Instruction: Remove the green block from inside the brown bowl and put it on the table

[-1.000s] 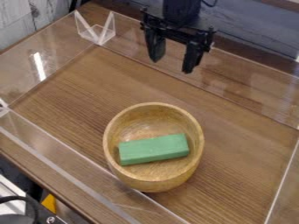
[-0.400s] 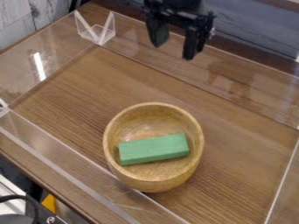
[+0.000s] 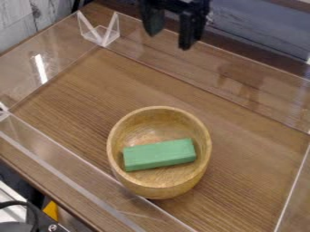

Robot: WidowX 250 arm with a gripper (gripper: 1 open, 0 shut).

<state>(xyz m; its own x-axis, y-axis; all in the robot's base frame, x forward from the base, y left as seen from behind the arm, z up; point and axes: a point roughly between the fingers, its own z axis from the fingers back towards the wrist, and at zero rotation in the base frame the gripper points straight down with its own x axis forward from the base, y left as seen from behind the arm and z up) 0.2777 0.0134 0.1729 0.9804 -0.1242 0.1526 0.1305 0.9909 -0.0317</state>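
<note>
The green block point(image 3: 159, 155) lies flat inside the brown bowl point(image 3: 159, 118), slightly left of the bowl's middle. The bowl rests on the table point(image 3: 121, 86) toward the near side. My gripper point(image 3: 169, 33) hangs high over the far edge of the table, well behind the bowl and apart from it. Its two dark fingers point(image 3: 190, 33) point down and stand open with nothing between them.
Clear acrylic walls point(image 3: 49, 63) run around the tabletop on all sides. A small clear triangular stand point(image 3: 100, 30) sits at the far left corner.
My gripper has risen and drifted left toward the far edge, staying open. The block and bowl have not moved.
</note>
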